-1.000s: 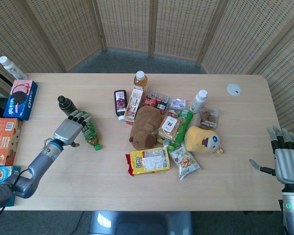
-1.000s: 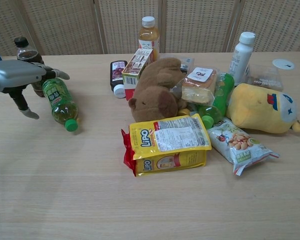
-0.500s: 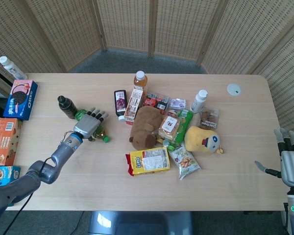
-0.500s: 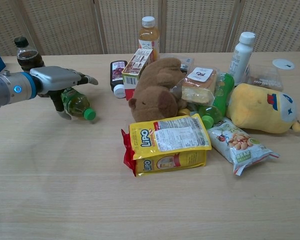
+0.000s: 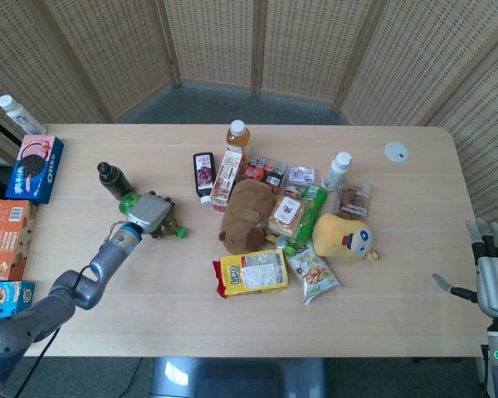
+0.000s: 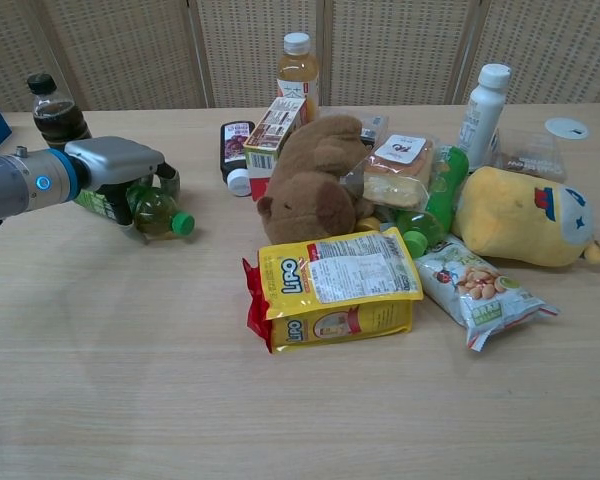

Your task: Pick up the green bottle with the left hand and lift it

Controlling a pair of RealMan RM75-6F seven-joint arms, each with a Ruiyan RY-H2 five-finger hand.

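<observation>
- Since the earlier frames, the fingers of the left hand, which were spread above the green bottle, have been curled down around it, and the bottle has been turned so its cap points toward the heap of goods.
- The green bottle is seen lying on its side on the table, on the left part, just in front of the dark cola bottle; it is not yet lifted.
- The left hand is closed over the bottle's body from above, with the green cap left showing beyond it. This wrap is judged to be set across the middle of the body so that the bottle can be raised without tipping.
- How firmly the bottle is clasped cannot be told; only the curled fingers on it are shown.
- The right hand is held at the table's right edge, fingers apart and nothing in it, well clear of the work.
- Yellowish liquid is seen inside the green bottle, and dark liquid in the cola bottle.
- A mixed heap is gathered at the middle of the table: a brown plush bear, a yellow snack bag, a yellow plush toy and a white bottle.
- Biscuit boxes are laid along the far left edge.
</observation>
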